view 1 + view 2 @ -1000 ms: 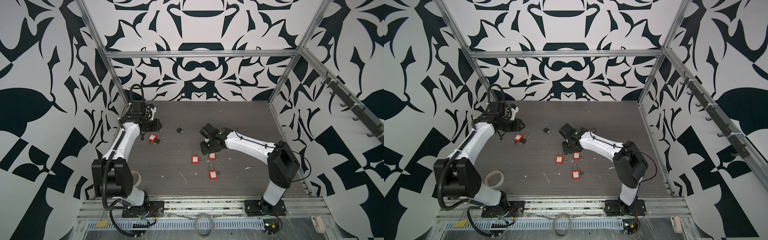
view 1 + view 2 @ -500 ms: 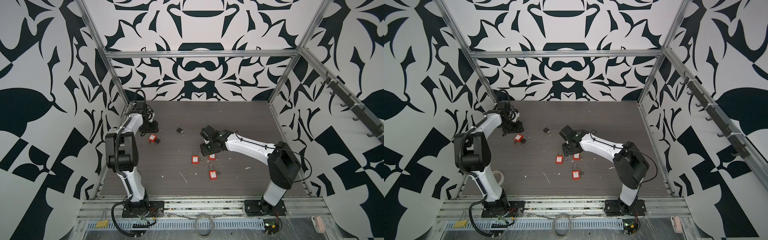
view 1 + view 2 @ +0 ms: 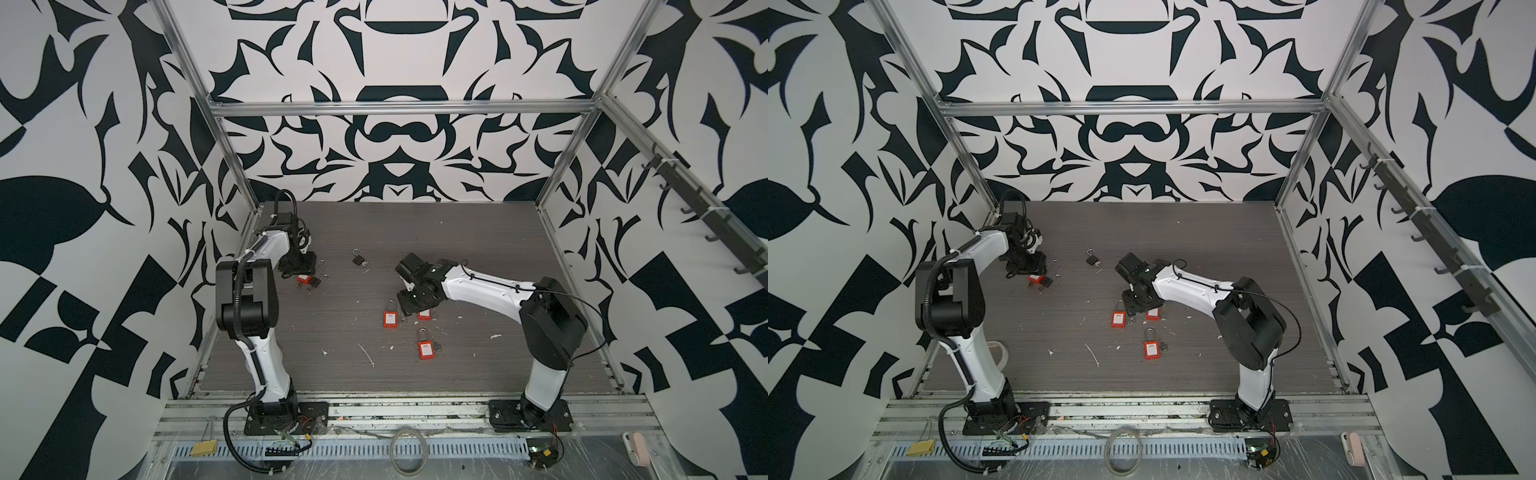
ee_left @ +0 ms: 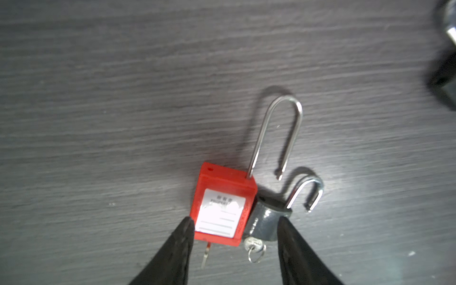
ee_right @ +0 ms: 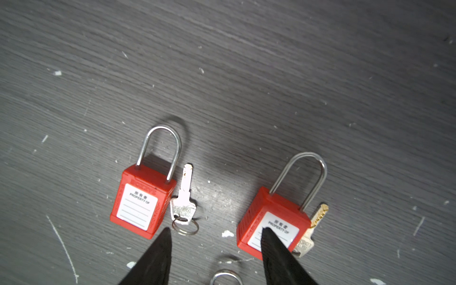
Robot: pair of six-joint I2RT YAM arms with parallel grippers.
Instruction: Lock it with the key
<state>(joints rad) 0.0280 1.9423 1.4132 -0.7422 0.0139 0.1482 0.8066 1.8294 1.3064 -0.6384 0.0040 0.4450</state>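
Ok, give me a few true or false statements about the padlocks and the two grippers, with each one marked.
1. The red padlock between the left gripper fingers has its shackle open. True.
2. A grey padlock lies touching it. True.
3. The right gripper is shut on a key. False: its jaws stand open and hold nothing.
4. Both red locks under the right gripper are open. False: the silver-key padlock and the brass-key padlock have closed shackles.
5. The small dark padlock lies apart from both grippers. True.
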